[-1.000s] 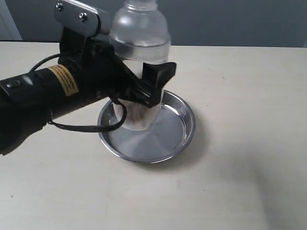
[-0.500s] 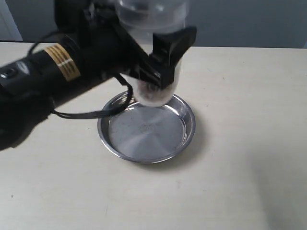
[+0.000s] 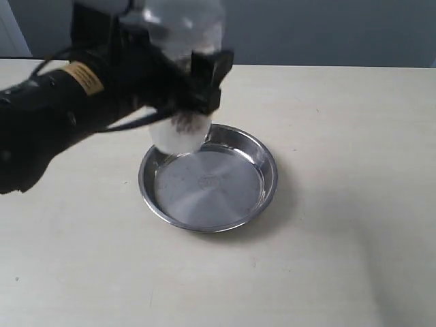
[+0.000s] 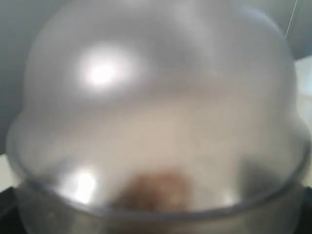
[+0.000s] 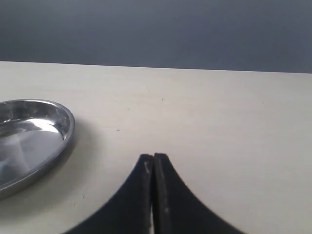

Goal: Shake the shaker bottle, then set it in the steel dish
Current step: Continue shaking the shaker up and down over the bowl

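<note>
Up in the upper left of the exterior frame, the left gripper (image 3: 194,92) had the shaker bottle (image 3: 185,30) off the table, its fingers (image 3: 210,82) spread wide and clamped around the clear body, and the bottle hung in the air above the far left rim of the steel dish (image 3: 271,178). The left wrist view was nothing but the frosted dome (image 4: 156,112), with a brown smear of granules (image 4: 156,187) low in the frame, so the contents looked to be on the move and the shake was probably the step in hand. To do it well, the strokes wanted to be short and sharp with the clamp firm, because a smooth plastic wall could slip through the pads on a hard swing. The cap could not be made out, so whether it sat tight could not be told. Once shaken, the bottle needed to be brought upright over the middle of the flat base, clear of the sloped rim, then lowered until it sat flat before the fingers let go. Meanwhile the right gripper (image 5: 153,168) sat idle, its tips pressed together, low over the pale table (image 5: 234,122) with the dish at the left edge of its view.
</note>
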Action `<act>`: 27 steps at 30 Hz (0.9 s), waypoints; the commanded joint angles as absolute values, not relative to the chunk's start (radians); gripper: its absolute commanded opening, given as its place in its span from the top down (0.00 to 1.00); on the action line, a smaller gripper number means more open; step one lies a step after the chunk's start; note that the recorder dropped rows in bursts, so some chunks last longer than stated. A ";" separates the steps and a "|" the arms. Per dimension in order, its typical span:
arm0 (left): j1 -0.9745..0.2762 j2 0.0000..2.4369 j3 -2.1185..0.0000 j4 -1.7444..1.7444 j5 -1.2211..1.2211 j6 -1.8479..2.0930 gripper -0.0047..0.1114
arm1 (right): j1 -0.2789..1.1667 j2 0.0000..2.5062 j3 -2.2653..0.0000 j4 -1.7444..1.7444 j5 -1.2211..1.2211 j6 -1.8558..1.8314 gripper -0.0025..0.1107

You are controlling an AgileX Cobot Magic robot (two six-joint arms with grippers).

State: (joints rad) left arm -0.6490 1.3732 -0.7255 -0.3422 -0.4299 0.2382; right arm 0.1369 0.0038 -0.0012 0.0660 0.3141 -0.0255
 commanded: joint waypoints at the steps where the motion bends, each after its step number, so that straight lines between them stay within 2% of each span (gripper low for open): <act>1: -0.731 1.204 -0.784 -0.165 -0.485 0.241 0.96 | 0.141 0.000 0.000 0.065 0.305 -0.026 0.98; 4: -0.646 1.346 -0.660 -0.411 -0.400 0.241 0.96 | 0.141 0.000 0.000 0.065 0.305 -0.026 0.98; 9: -0.717 1.195 -0.727 -0.122 -0.484 0.130 0.96 | 0.141 0.000 0.000 0.065 0.305 -0.026 0.98; 14: -0.630 1.303 -0.683 -0.450 -0.261 0.245 0.96 | 0.141 0.000 0.000 0.065 0.305 -0.026 0.98; 19: -0.687 1.181 -0.719 -0.270 -0.398 0.284 0.96 | 0.141 0.000 0.000 0.065 0.305 -0.026 0.98; 23: -0.622 1.319 -0.631 -0.431 -0.340 0.335 0.96 | 0.141 0.000 0.000 0.065 0.305 -0.026 0.98; 25: -0.645 1.296 -0.655 -0.366 -0.342 0.287 0.96 | 0.141 0.000 0.000 0.065 0.305 -0.026 0.98; 27: -0.700 1.217 -0.711 -0.222 -0.444 0.265 0.96 | 0.141 0.000 0.000 0.065 0.305 -0.026 0.98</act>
State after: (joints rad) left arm -0.6433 1.3016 -0.6473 -0.3619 -0.3004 0.2968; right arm 0.1369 0.0038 -0.0012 0.0660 0.3141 -0.0255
